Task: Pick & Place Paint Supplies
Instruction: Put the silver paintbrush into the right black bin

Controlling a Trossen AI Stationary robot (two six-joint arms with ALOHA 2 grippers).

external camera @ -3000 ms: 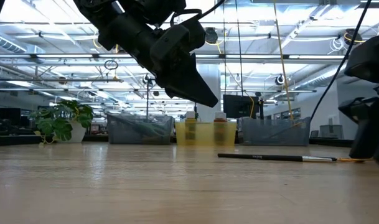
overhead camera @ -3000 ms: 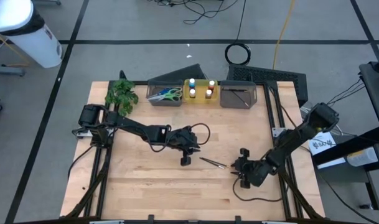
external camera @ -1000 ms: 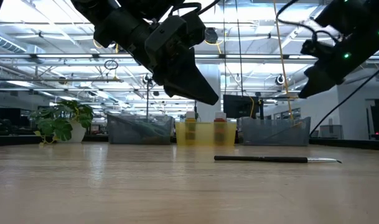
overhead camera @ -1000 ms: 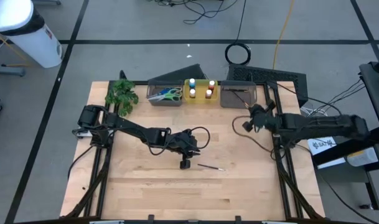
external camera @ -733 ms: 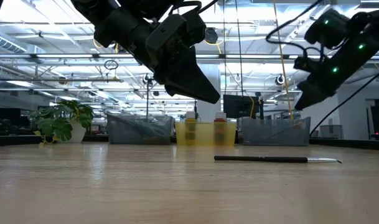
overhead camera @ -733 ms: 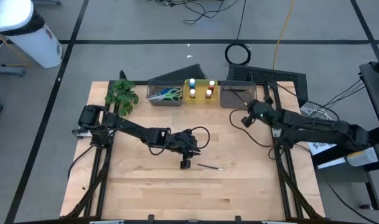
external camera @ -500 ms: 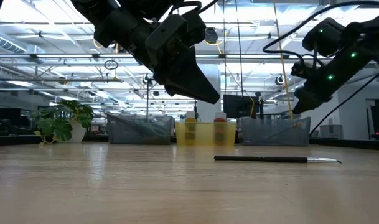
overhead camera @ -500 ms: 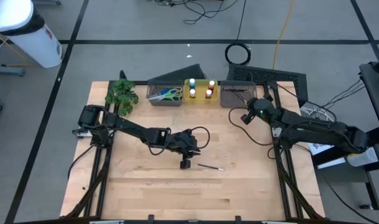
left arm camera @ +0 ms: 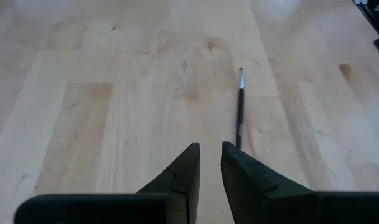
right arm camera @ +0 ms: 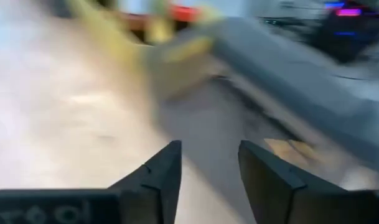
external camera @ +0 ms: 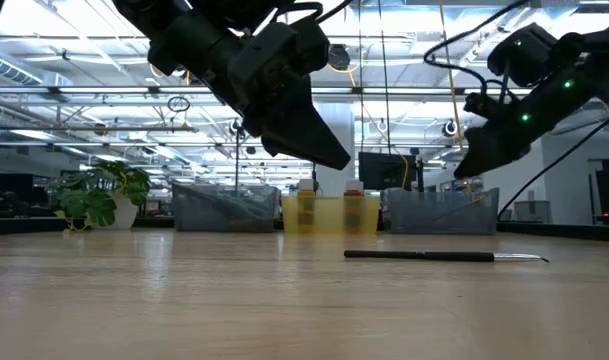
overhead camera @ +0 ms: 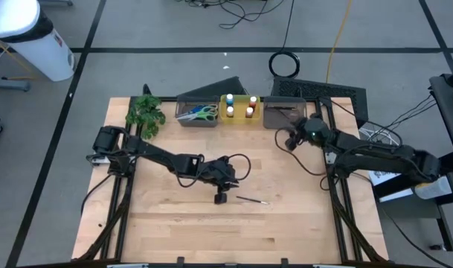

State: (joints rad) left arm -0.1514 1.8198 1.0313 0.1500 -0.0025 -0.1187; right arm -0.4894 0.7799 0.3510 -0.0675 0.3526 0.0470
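Since a second ago we see the right gripper [overhead camera: 290,139] shift from the table's right edge toward the grey bin [overhead camera: 285,115] at the back right, and its fingers [right arm camera: 161,171] stand apart with nothing between them.

At the far left of the back edge we see the green plant [overhead camera: 145,112]. Next comes another grey bin [overhead camera: 197,114] holding the two scissors [overhead camera: 200,113], then the yellow bin [overhead camera: 239,110] with the four small white-capped paint bottles [overhead camera: 241,106] upright inside.

Near the table's middle, the left gripper [overhead camera: 221,196] hangs just above the wood, pointing down. In the left wrist view we see its fingers [left arm camera: 184,171] nearly together, a narrow gap between them, holding nothing. One thin dark brush [overhead camera: 252,199] lies flat on the bare table just to the right of this gripper, apart from it; in the low view the brush [external camera: 444,256] lies level across the boards in front of the bins.

Further right, the right gripper hovers above the table just in front of the right grey bin, where we see another thin dark stick [overhead camera: 283,109] lying inside.
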